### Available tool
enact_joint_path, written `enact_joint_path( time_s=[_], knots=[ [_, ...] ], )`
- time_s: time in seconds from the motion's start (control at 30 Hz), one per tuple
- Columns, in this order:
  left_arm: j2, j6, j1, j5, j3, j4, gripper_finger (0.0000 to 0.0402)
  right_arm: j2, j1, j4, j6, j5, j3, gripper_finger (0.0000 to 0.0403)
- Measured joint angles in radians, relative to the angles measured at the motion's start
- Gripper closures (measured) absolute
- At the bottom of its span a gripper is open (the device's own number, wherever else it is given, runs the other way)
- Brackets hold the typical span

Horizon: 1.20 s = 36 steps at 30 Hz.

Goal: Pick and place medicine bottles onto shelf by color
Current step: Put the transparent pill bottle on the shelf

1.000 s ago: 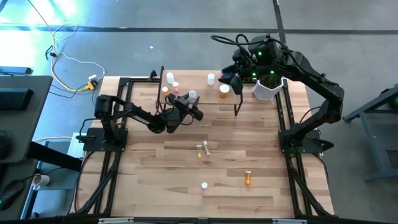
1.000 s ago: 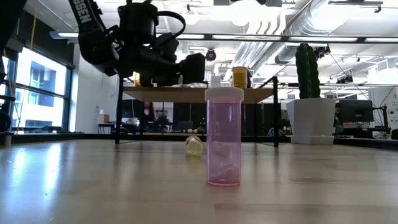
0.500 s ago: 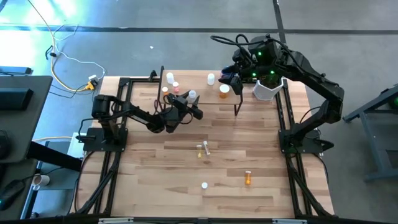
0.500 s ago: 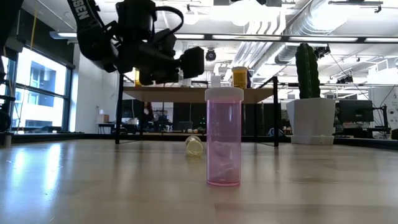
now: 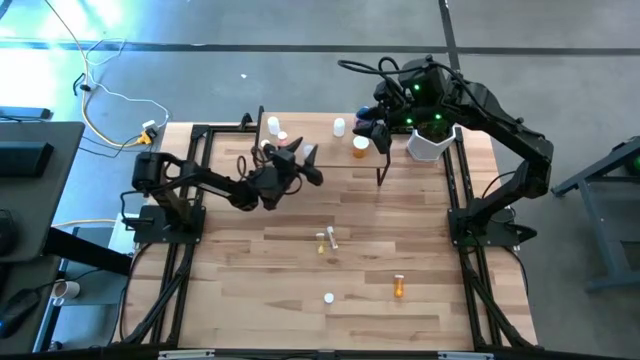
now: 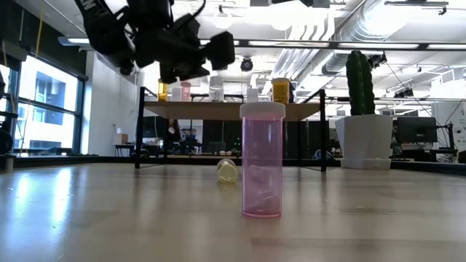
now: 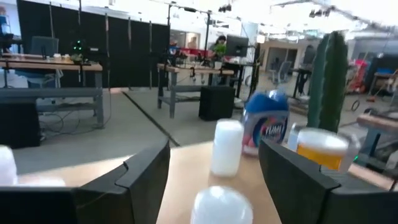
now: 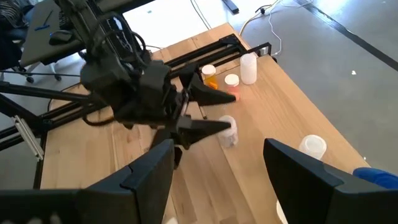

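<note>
The shelf [image 5: 330,165] stands at the table's far side and carries several medicine bottles. My left gripper [image 5: 312,166] hovers open above the shelf's left half, pointing level toward the right. A white-capped clear bottle [image 7: 221,205] stands on the shelf just below and between its fingers, untouched. Beyond it are a white bottle [image 7: 226,146], a blue jar [image 7: 266,127] and an orange bottle [image 7: 320,149]. My right gripper [image 5: 372,128] hangs open and empty over the shelf's right end. A pink bottle [image 6: 262,160] stands on the table near its front edge.
A pale bottle [image 5: 322,240] and an orange bottle [image 5: 399,287] lie on the open tabletop. A white pot with a cactus [image 6: 362,138] stands at the far right, beside the shelf. More bottles, orange, pink and white, [image 6: 184,91] crowd the shelf's left end.
My left gripper has risen from shelf height to above the bottle tops, rolling a little. The white-capped clear bottle stays standing on the shelf below it.
</note>
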Motion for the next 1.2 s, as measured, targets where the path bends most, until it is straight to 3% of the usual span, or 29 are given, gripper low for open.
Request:
enact_joint_path(
  time_s=[0.17,0.3,0.53,0.67,0.87,0.97,1.2],
  knots=[
    [-0.067,0.010,-0.001,0.021,0.000,-0.001,0.0165,0.000,0.000,-0.006,0.000,0.000,0.000,0.0164],
    [-0.154,0.034,-0.012,0.112,0.000,-0.050,0.0165,0.000,0.000,-0.006,0.000,0.001,0.000,0.0164],
    [-0.368,-0.002,-0.020,0.461,0.000,-0.457,0.0165,0.000,0.000,-0.006,-0.025,0.005,0.000,0.0164],
    [-0.481,-0.047,-0.002,0.603,0.000,-0.701,0.0165,0.000,0.000,-0.006,-0.059,0.005,0.000,0.0164],
    [-0.549,-0.125,0.058,0.892,0.001,-0.865,0.0166,0.000,0.000,-0.006,-0.071,0.005,0.000,0.0164],
    [-0.531,-0.140,0.077,0.923,0.001,-0.919,0.0166,0.000,0.000,-0.006,-0.071,0.007,0.000,0.0164],
    [-0.449,-0.140,0.099,0.870,0.000,-0.933,0.0166,0.000,0.000,-0.006,-0.080,0.011,0.000,0.0164]
  ],
)
